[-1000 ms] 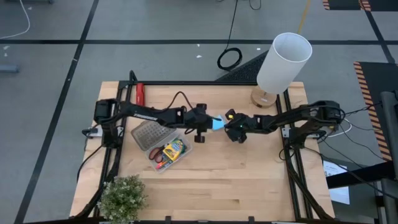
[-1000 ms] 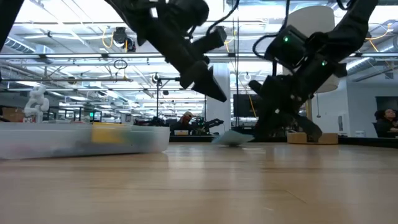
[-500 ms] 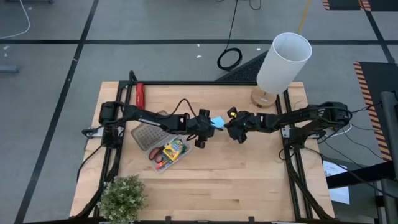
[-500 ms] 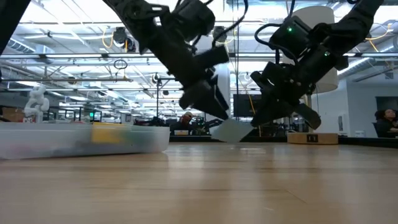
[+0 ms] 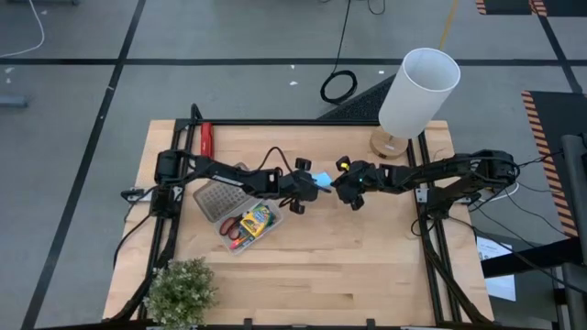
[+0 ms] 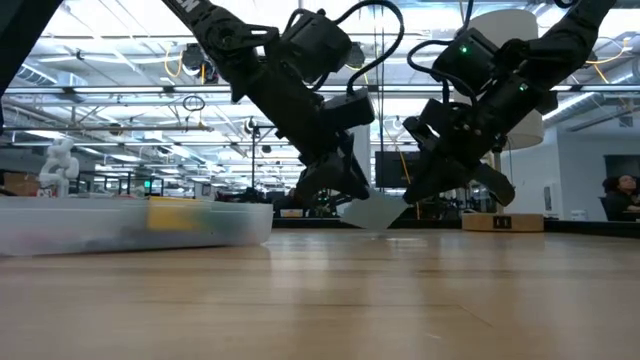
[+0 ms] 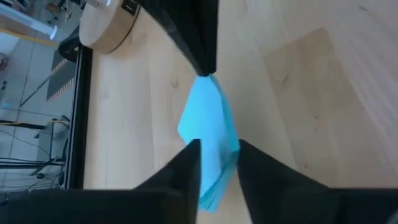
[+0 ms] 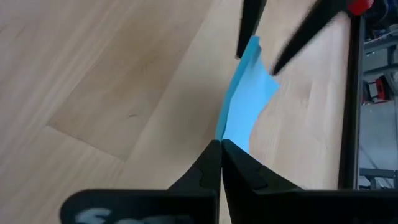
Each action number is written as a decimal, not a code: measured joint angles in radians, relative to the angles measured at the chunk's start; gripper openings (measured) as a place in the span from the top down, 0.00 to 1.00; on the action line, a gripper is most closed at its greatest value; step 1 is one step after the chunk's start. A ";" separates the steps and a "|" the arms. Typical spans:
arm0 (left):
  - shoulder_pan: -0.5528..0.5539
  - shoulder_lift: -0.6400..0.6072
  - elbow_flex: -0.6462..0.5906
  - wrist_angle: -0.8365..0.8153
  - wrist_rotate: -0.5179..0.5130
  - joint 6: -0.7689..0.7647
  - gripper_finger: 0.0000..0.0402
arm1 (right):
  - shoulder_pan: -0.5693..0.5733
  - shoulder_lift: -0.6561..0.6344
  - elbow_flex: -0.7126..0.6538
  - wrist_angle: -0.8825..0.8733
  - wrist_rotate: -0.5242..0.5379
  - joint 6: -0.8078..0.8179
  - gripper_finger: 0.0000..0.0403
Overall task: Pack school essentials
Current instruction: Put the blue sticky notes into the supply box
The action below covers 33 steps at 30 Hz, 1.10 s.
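Note:
The light-blue square notepad (image 5: 321, 178) is at the table's middle, tilted up on edge between my two grippers. My right gripper (image 5: 334, 186) comes from the right and is shut on it. My left gripper (image 5: 310, 181) comes from the left and is open, one finger on each side of the notepad's other end (image 7: 210, 177). The yellow-green crayon box (image 5: 256, 218) and the red-handled scissors (image 5: 236, 232) lie in the clear case (image 5: 240, 240) to the left. My right gripper pinches the notepad's right corner (image 8: 227, 132) between the free ends of its two fingers, slanting down from the table's right. The notepad stands tilted, its lowest corner (image 6: 375, 227) at or just above the tabletop. My left gripper's fingers (image 7: 189, 163) stand beside the notepad; I cannot tell whether they touch it.
The case's grey dotted lid (image 5: 218, 196) lies open beside it. A lamp (image 5: 417, 92) stands at the far right, a red bar-shaped tool (image 5: 205, 137) at the far left, a potted plant (image 5: 181, 291) at the near left corner. Bare wood (image 5: 367, 266) lies toward the near edge.
My right gripper has raised its end of the notepad, which was already tilted low near the table and now stands higher. My left gripper has moved down and toward the table's right, until its fingers stand around the notepad's left end.

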<state>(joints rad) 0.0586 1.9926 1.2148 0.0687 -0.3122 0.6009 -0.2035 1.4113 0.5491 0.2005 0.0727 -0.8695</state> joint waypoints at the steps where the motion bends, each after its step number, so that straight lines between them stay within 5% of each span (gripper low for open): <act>1: -0.001 0.000 0.000 0.002 -0.003 0.003 0.77 | 0.000 0.000 0.000 0.005 0.000 0.004 1.00; 7: 0.000 0.000 0.000 0.005 0.005 0.007 0.97 | 0.000 0.000 0.000 0.007 0.000 0.021 1.00; 12: -0.001 -0.007 0.000 -0.009 0.000 0.003 0.94 | 0.008 -0.001 0.000 0.004 -0.023 0.026 0.95; 23: -0.047 -0.165 0.001 -0.236 -0.063 -0.077 0.95 | 0.059 -0.176 0.000 -0.018 -0.011 0.140 0.60; 33: -0.288 -0.392 0.000 -0.567 -0.281 -0.403 0.96 | 0.108 -0.441 0.001 -0.095 0.108 0.316 0.51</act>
<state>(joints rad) -0.2298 1.6006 1.2152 -0.4985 -0.5930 0.1984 -0.0952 0.9706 0.5503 0.1059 0.1810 -0.5533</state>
